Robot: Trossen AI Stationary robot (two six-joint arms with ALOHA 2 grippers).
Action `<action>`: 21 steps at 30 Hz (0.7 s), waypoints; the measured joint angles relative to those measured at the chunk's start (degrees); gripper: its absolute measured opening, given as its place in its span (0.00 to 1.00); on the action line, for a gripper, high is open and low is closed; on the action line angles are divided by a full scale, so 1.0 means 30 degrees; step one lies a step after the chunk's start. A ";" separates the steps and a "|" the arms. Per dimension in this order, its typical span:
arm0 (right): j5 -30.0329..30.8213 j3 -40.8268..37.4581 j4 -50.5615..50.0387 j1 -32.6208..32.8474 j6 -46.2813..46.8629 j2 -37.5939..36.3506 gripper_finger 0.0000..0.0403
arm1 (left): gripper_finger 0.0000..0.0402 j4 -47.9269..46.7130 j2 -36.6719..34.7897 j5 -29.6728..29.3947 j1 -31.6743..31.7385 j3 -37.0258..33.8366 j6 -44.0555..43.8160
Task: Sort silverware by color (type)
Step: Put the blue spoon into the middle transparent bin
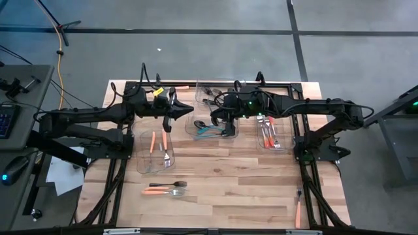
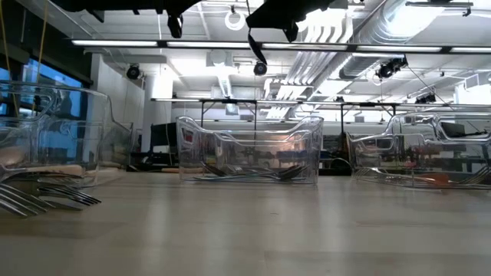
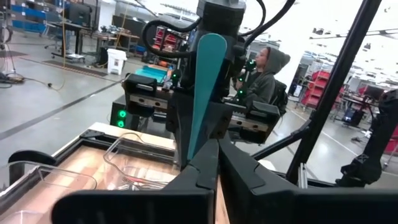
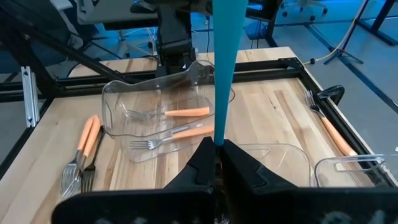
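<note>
A teal-handled piece of silverware (image 3: 205,87) stands upright in my right gripper, above the table's far middle. My right gripper (image 4: 217,146) is shut on one end, and my left gripper (image 3: 216,149) is shut on nothing. In the high view the left gripper (image 1: 179,116) and right gripper (image 1: 210,121) face each other over the middle bin's (image 1: 228,134) left edge. Orange-handled forks (image 1: 160,147) lie in the left bin (image 1: 142,163). A black fork (image 1: 166,185) and an orange-handled fork (image 1: 163,192) lie flat on the wood. My left gripper's shut fingertips (image 3: 239,168) are empty, short of the teal handle, coming level from the table's left. The piece is lifted clear of the table. My right gripper pinches the teal handle's narrow end (image 4: 218,138) between its two fingers, coming from the table's right and slanting slightly down. The handle (image 4: 224,62) stands up from the fingers, across their line, clear of the bins.
Clear bins stand across the far half: one at the right (image 1: 285,145) holding orange-handled pieces and one at the far middle (image 1: 198,96) with dark pieces. An orange-handled piece (image 1: 298,210) lies near the table's right edge. A person in a hood (image 3: 264,74) is beyond the table.
</note>
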 joint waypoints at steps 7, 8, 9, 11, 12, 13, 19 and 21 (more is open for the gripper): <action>0.0000 0.0000 0.0021 0.0000 0.0041 0.0000 0.00 | 0.00 -0.0007 0.0000 -0.0003 0.0000 0.0000 -0.0010; 0.0001 0.0000 0.0021 0.0000 0.0127 0.0000 0.00 | 0.00 0.0014 0.0000 -0.0001 0.0000 0.0000 -0.0052; 0.0000 0.0000 0.0021 0.0000 0.0416 0.0000 0.00 | 0.00 0.0035 0.0000 -0.0007 0.0000 0.0000 -0.0174; 0.0157 0.0000 0.0128 0.0000 0.0835 0.0000 0.00 | 0.00 0.0064 0.0000 0.0000 0.0000 0.0000 -0.0753; 0.0443 0.0000 0.0188 0.0000 0.0937 0.0000 0.00 | 0.00 0.0064 0.0000 0.0000 0.0000 0.0000 -0.1087; 0.0683 0.0000 0.0196 -0.0003 0.1056 0.0000 0.00 | 0.00 0.0081 0.0000 0.0000 0.0000 0.0000 -0.1388; 0.0721 0.1389 -0.2033 -0.1007 0.2382 0.1432 0.00 | 0.00 0.1915 0.0000 0.0098 -0.0006 0.0000 -0.2055; 0.0714 0.2624 -0.3757 -0.1316 0.2229 0.2521 0.00 | 0.00 0.3022 -0.0006 0.0223 -0.0007 0.0000 -0.2049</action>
